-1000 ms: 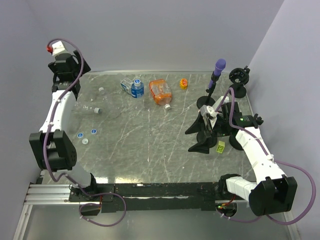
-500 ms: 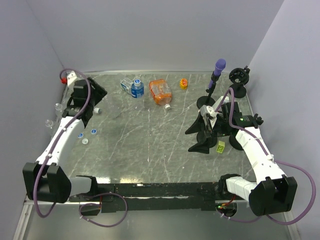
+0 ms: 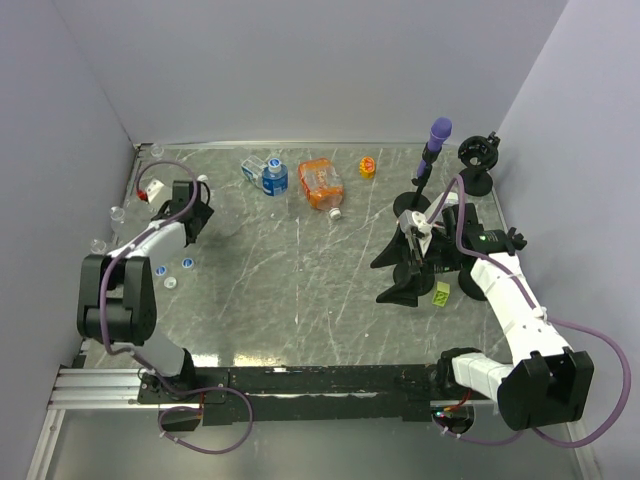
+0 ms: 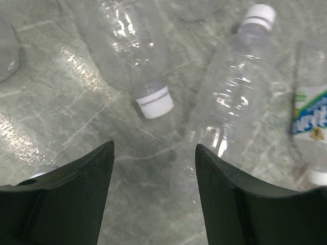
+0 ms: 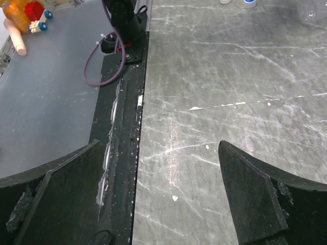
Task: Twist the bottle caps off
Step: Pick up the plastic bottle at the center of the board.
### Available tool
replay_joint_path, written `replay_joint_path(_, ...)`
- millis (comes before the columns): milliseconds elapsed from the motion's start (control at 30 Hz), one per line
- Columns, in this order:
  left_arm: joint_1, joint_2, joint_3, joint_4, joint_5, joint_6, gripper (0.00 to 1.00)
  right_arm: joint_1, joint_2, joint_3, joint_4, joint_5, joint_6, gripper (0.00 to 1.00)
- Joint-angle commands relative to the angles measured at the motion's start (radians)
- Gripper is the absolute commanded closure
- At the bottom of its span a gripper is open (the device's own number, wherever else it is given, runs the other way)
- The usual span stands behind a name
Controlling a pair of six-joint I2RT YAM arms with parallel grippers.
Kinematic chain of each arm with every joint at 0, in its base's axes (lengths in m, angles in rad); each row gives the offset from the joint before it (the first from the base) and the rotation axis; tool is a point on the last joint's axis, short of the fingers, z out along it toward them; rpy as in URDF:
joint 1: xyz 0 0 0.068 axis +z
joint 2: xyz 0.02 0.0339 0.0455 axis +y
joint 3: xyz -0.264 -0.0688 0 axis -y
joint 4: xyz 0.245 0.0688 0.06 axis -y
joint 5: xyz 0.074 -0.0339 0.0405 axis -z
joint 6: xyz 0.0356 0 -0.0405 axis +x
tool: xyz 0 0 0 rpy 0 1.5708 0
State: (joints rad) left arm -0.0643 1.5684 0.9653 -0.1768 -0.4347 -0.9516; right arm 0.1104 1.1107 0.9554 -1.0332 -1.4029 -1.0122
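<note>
Two round white bottle caps (image 4: 154, 102) remain screwed on clear, empty-looking bottles (image 4: 122, 41) lying just ahead of the left gripper (image 4: 154, 148), whose jaws are partly spread and hold nothing. The right gripper (image 5: 161, 145) has its jaws wide and empty.

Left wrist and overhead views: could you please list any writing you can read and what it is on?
Nothing reads clearly.
Bottle label, left wrist view: blue letters, cut off and blurred.
Blue bottle label, overhead view: too small.
Green toy block, overhead view: too small.
</note>
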Motion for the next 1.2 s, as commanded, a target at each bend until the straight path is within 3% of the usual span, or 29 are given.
replay_joint_path(0,0.023,0.057,0.038,0.053,-0.035,-0.075,0.33,-0.005,0.009,0.023,0.022,-0.022,-0.039,0.01)
replay_joint_path(367,0.031,0.222,0.145,0.056,-0.104,-0.154,0.34,-0.006,0.017,0.025,0.015,-0.019,-0.048,0.01)
replay_joint_path(900,0.031,0.344,0.262,-0.168,-0.151,-0.335,0.4,-0.006,0.02,0.028,0.013,-0.011,-0.051,0.01)
replay_joint_path(1167,0.031,0.372,0.323,-0.271,-0.179,-0.375,0.55,-0.006,0.02,0.029,0.012,-0.008,-0.052,0.01)
